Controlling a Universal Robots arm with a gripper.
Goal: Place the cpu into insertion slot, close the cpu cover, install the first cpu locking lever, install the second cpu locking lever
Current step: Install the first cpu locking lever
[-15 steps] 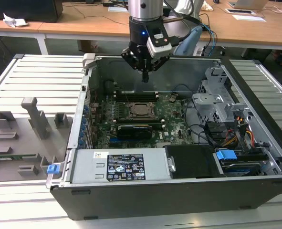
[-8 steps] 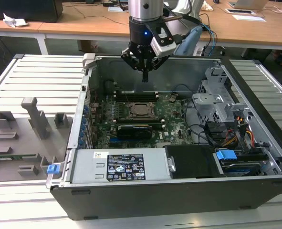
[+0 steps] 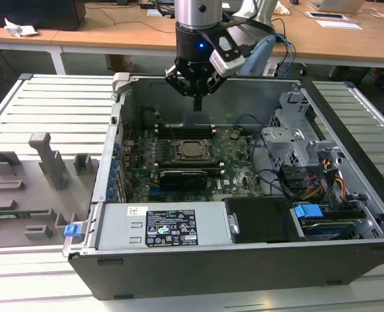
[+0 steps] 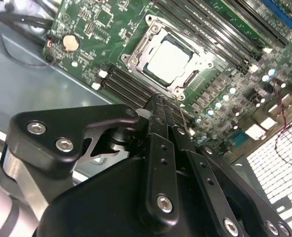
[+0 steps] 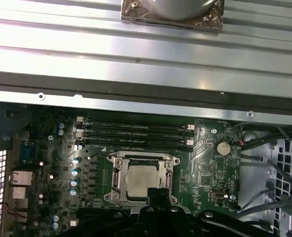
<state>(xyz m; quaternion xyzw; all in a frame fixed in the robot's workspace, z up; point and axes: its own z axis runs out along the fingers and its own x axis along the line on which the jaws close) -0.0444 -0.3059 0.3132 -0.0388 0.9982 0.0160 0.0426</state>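
Note:
The cpu [image 3: 190, 150] [image 4: 168, 58] [image 5: 142, 179] lies flat in the insertion slot on the green motherboard, its silver top showing. The cpu cover [image 4: 138, 53] [image 5: 117, 174] lies down around it as a metal frame, and the slot itself is hidden beneath both. Whether the thin locking levers along the socket's sides are latched I cannot tell. My gripper [image 3: 197, 103] [image 4: 157, 102] [image 5: 158, 193] hangs above the board near the socket's far edge, clear of it. Its fingers are shut together with nothing between them.
Black memory slots [image 5: 136, 133] run beside the socket. In the open case sit a long black expansion card [image 3: 185, 175], a power supply [image 3: 169, 227] and a metal drive cage [image 3: 295, 140] with cables. A grey fixture plate [image 3: 36, 182] lies outside, at the exterior view's left.

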